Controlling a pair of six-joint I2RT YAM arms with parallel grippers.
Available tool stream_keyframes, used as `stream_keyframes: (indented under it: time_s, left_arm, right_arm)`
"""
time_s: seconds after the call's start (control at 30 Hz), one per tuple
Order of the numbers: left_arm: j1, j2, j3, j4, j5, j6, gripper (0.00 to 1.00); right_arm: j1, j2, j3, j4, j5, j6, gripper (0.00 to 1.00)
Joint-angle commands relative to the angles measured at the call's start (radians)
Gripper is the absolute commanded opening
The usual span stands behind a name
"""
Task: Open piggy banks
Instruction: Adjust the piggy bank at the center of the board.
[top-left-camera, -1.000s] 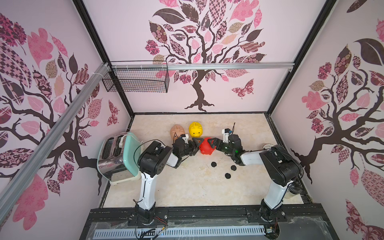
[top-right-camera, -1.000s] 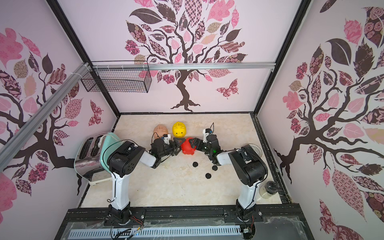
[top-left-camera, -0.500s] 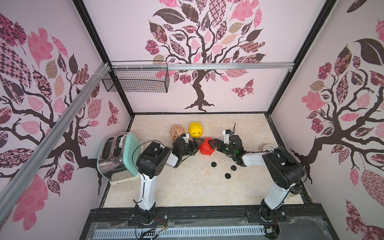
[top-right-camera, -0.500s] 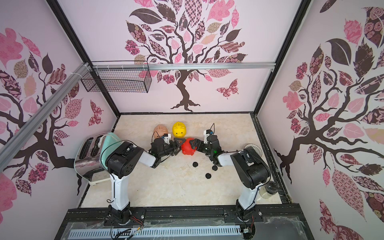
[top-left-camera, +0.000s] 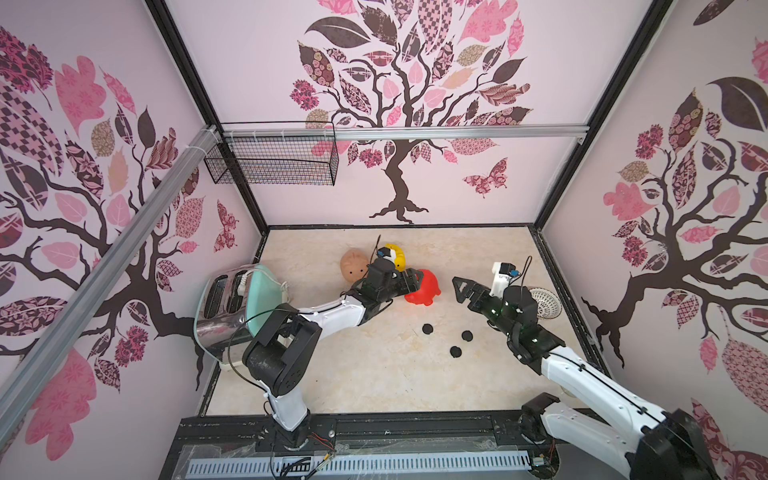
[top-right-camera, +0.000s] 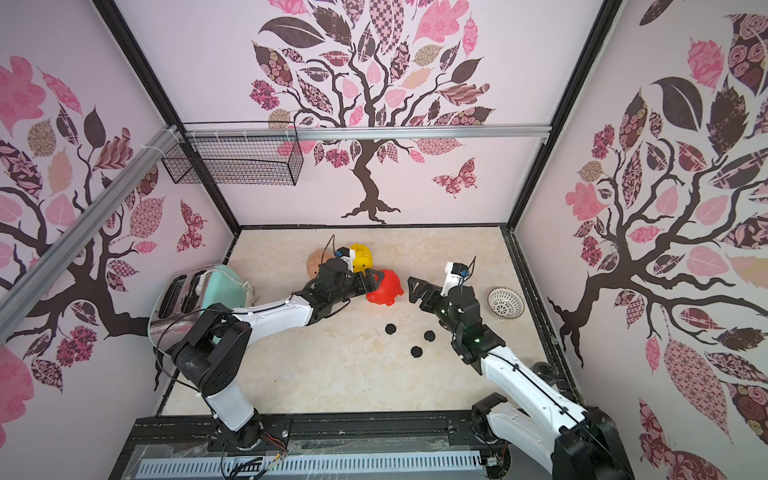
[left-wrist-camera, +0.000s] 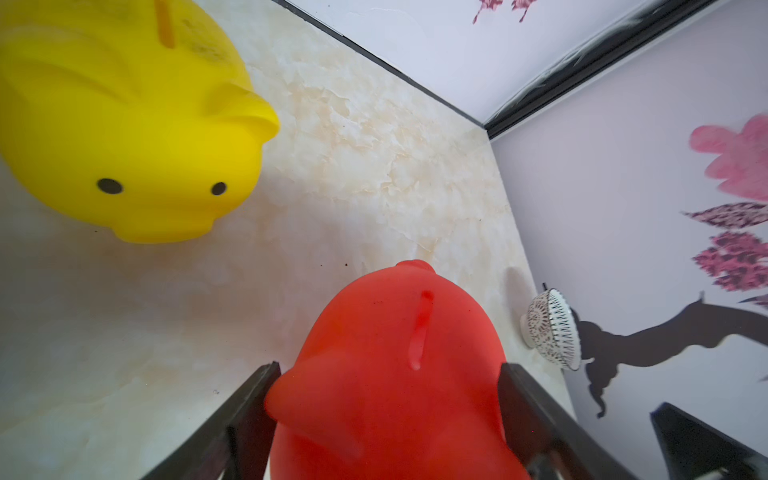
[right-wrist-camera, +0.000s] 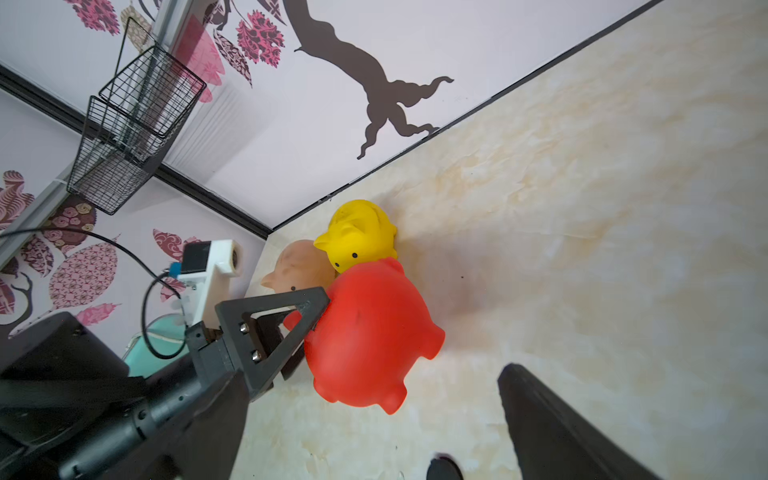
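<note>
Walls of pale pink with dark tree and leaf stickers close me in on three sides, and a beige marbled counter lies under both my arms. A mint-green toaster stands at its left edge. A black wire basket hangs in the back left corner. My left jaws are clenched on the red pig, pressing both its flanks. It is tipped over mid-counter, legs toward my right arm. My left wrist partly hides the yellow pig and the peach pig, side by side just behind it. My right jaws hang released and empty, near the red pig but apart from it. A white lattice bowl sits by the right wall. Three black plugs lie loose on the counter in front of the red pig, between my arms.
</note>
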Motion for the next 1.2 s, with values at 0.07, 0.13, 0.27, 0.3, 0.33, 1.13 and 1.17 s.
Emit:
stream_keyframes:
  time_s: [0.07, 0.13, 0.27, 0.3, 0.33, 1.13, 1.17]
  left_arm:
    - [-0.115, 0.078, 0.236, -0.345, -0.400, 0.180, 0.73]
    - [-0.137, 0.142, 0.344, -0.425, -0.490, 0.188, 0.72]
    - [-0.156, 0.273, 0.512, -0.508, -0.594, 0.202, 0.71]
    - [-0.159, 0.308, 0.559, -0.527, -0.620, 0.200, 0.71]
    - [-0.163, 0.337, 0.595, -0.541, -0.639, 0.203, 0.71]
    - [-0.172, 0.823, 1.175, -0.665, -0.840, 0.191, 0.70]
    - [-0.173, 0.834, 1.187, -0.675, -0.839, 0.186, 0.70]
  right_arm:
    - [0.003, -0.175, 0.021, -0.274, 0.129, -0.055, 1.00]
    - [0.003, -0.248, 0.026, -0.341, 0.167, -0.061, 1.00]
    - [0.004, -0.416, 0.025, -0.433, 0.232, -0.065, 1.00]
    - [0.003, -0.452, 0.027, -0.453, 0.248, -0.067, 1.00]
    - [0.003, -0.478, 0.030, -0.469, 0.263, -0.072, 1.00]
    - [0.003, -0.561, 0.048, -0.528, 0.342, -0.145, 0.99]
    - [0.003, -0.561, 0.049, -0.529, 0.343, -0.147, 1.00]
